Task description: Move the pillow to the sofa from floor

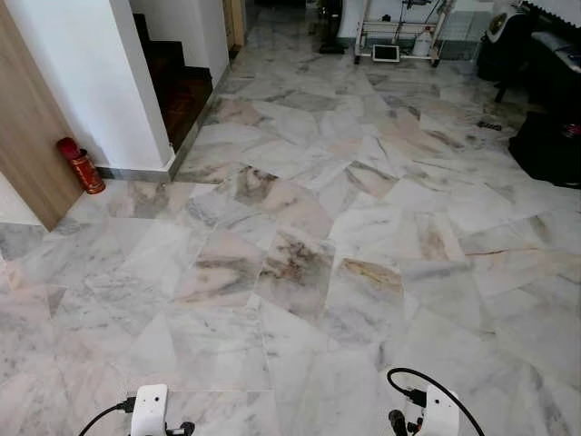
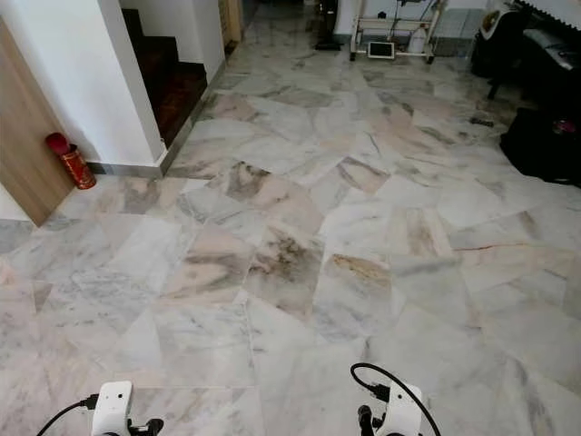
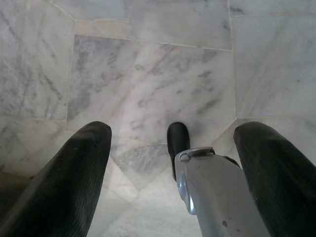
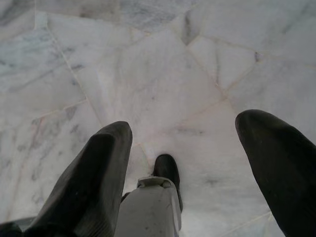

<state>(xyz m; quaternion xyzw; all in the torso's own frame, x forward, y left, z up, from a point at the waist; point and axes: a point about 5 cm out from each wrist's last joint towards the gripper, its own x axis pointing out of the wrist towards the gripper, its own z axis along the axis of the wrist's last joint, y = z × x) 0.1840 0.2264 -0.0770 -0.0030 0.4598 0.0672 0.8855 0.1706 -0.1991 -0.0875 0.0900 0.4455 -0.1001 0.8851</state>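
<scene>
I look down on a wide marble floor (image 1: 300,254). My two arms hang low at the bottom edge of the head views, the left wrist (image 1: 150,413) and the right wrist (image 1: 438,411) each with a black cable. In the left wrist view my left gripper (image 3: 174,127) is open, its black fingers (image 3: 74,173) spread over bare marble, with my own silver leg and black foot (image 3: 177,140) below. My right gripper (image 4: 185,123) is open in the same way above the floor, with nothing between its fingers (image 4: 94,177).
A red canister (image 1: 80,165) stands by a wooden panel (image 1: 27,127) at the left. Dark stairs (image 1: 177,86) rise beside a white wall (image 1: 100,82). A white rack (image 1: 395,36) stands at the far end. Black furniture and a dark bag (image 1: 549,145) line the right side.
</scene>
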